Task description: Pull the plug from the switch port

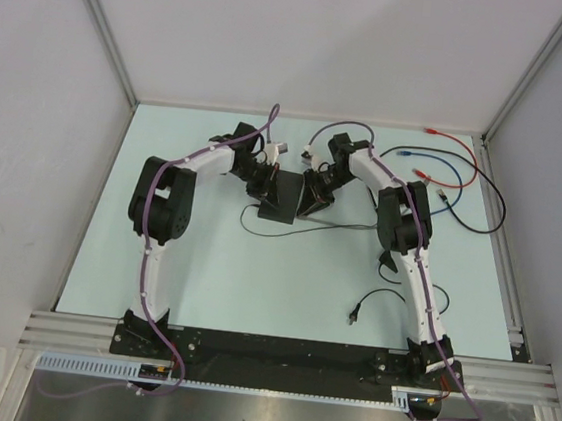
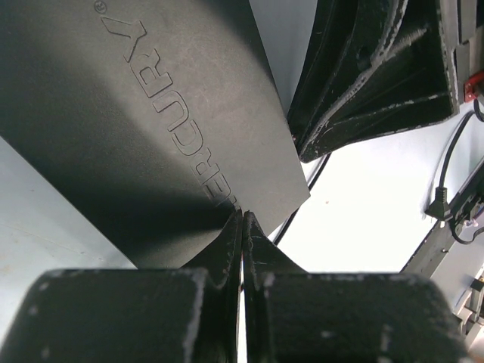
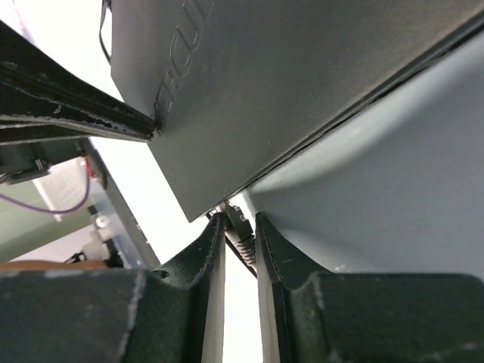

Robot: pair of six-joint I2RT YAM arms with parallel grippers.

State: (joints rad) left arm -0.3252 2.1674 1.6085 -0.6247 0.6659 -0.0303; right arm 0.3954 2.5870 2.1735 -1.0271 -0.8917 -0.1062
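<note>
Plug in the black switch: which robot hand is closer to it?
Right. The right hand has its fingers either side of the plug; the left hand is at the other side of the switch.

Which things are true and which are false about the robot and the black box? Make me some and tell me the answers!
1. The switch is black. True.
2. The left pincer is wide open. False: its fingers are shut together.
3. The plug sits between the fingers of the right pincer. True.
4. Both pincers are far from the switch. False: both are right at its edge.
5. A red cable lies on the table. True.
6. The switch has no writing. False: letters show on its top.
</note>
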